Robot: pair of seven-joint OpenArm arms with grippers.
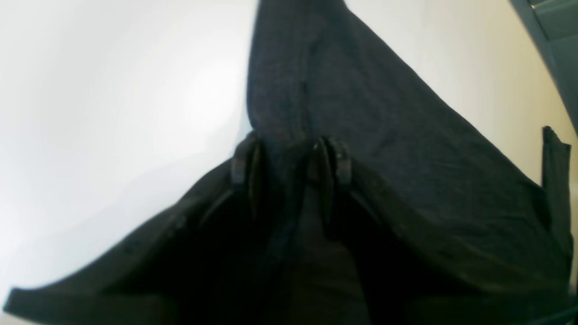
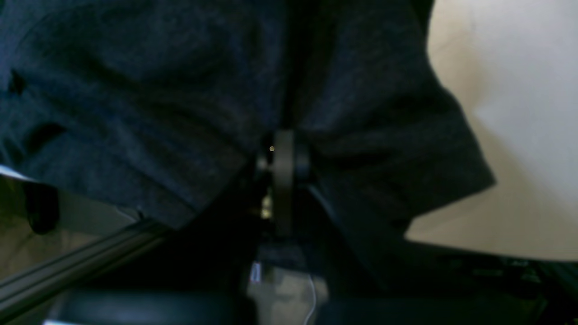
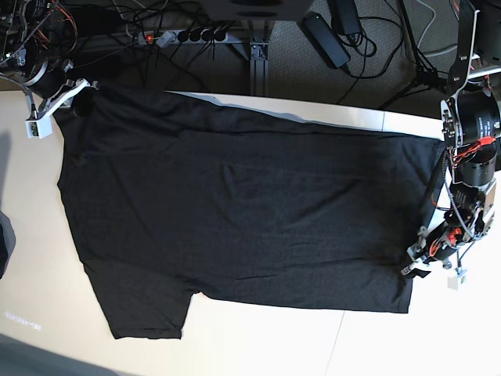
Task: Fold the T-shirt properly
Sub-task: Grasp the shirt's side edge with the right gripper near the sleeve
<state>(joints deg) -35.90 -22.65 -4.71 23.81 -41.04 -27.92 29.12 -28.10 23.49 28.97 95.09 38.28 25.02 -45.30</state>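
The black T-shirt (image 3: 235, 211) lies spread flat across the white table (image 3: 258, 345), plain side up, with no print showing. One sleeve points to the front left. My left gripper (image 3: 419, 254) is at the shirt's right hem corner. In the left wrist view it (image 1: 289, 162) is part open around a ridge of the fabric (image 1: 384, 149). My right gripper (image 3: 70, 98) is at the shirt's far left corner. In the right wrist view it (image 2: 282, 158) is shut, with bunched cloth (image 2: 135, 113) around the fingers.
Behind the table's far edge are a power strip (image 3: 188, 35), a power brick (image 3: 325, 35), loose cables and a metal frame post (image 3: 258, 66). A dark object (image 3: 4, 243) shows at the left edge. Bare table runs along the front.
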